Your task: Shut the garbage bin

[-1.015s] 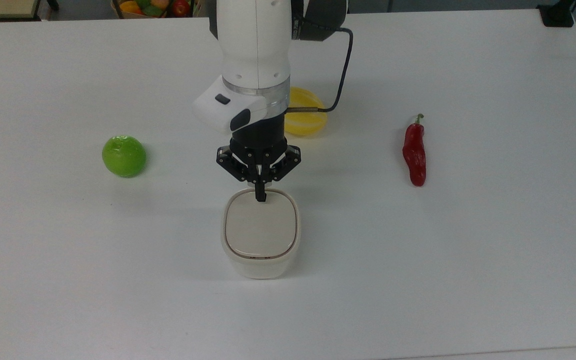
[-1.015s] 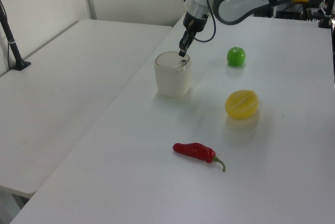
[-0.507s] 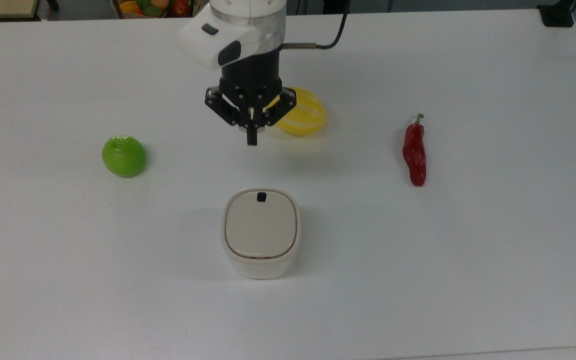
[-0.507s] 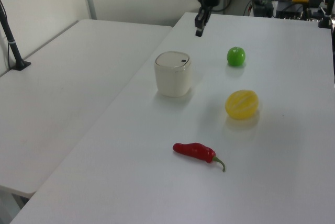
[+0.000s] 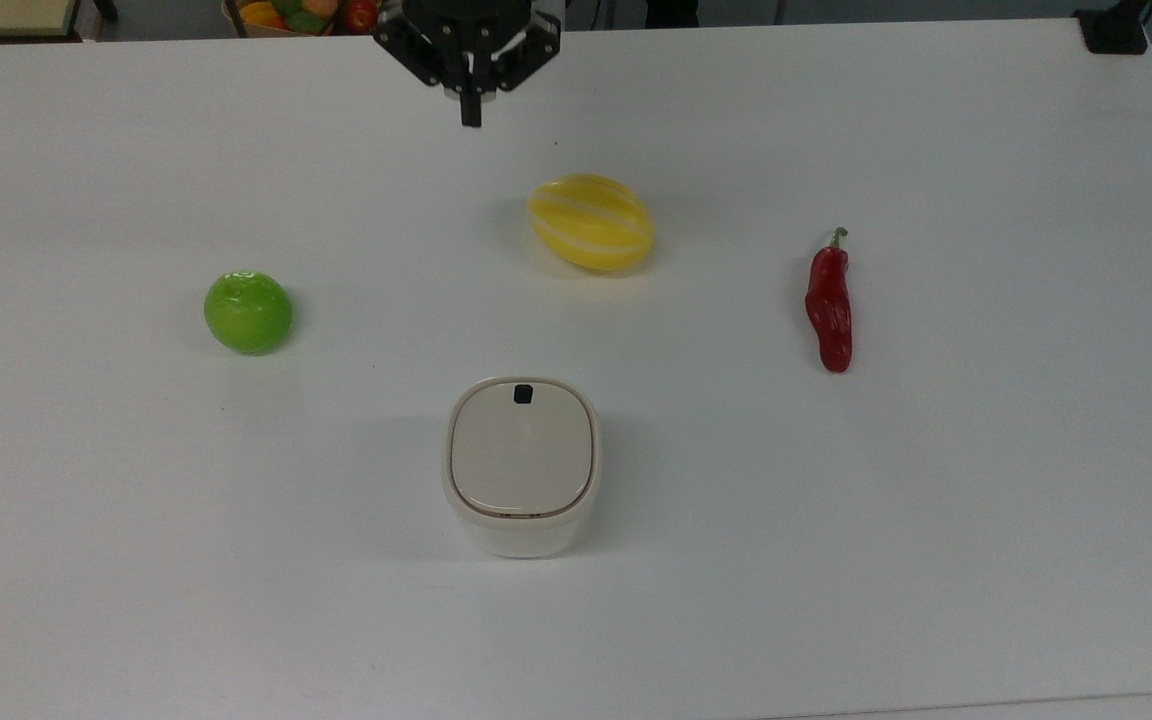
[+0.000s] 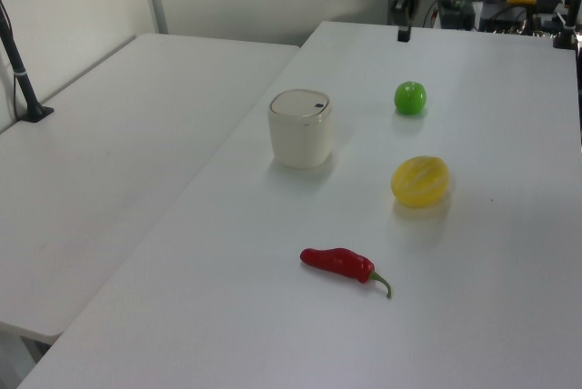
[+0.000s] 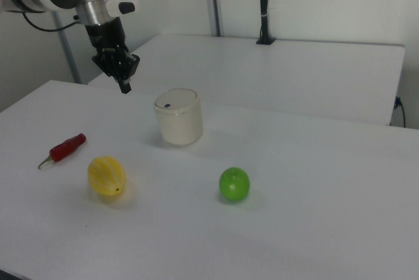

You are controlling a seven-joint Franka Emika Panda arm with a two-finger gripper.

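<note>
The cream-white garbage bin (image 5: 521,470) (image 6: 300,128) (image 7: 178,117) stands on the white table, its beige lid lying flat on top with a small black latch mark (image 5: 523,394) near the far edge. My gripper (image 5: 471,118) (image 6: 403,34) (image 7: 125,87) hangs high at the far end of the table in the top view, well away from the bin, shut with nothing between its fingers.
A yellow melon (image 5: 591,222) lies between bin and gripper in the top view. A green apple (image 5: 248,312) sits at the top view's left and a red chili pepper (image 5: 828,305) at its right. A fruit basket (image 5: 306,15) stands behind the table's far edge.
The gripper has lifted off the bin's lid near the latch and pulled back and up toward the table's far end. The lid stays flat on the bin.
</note>
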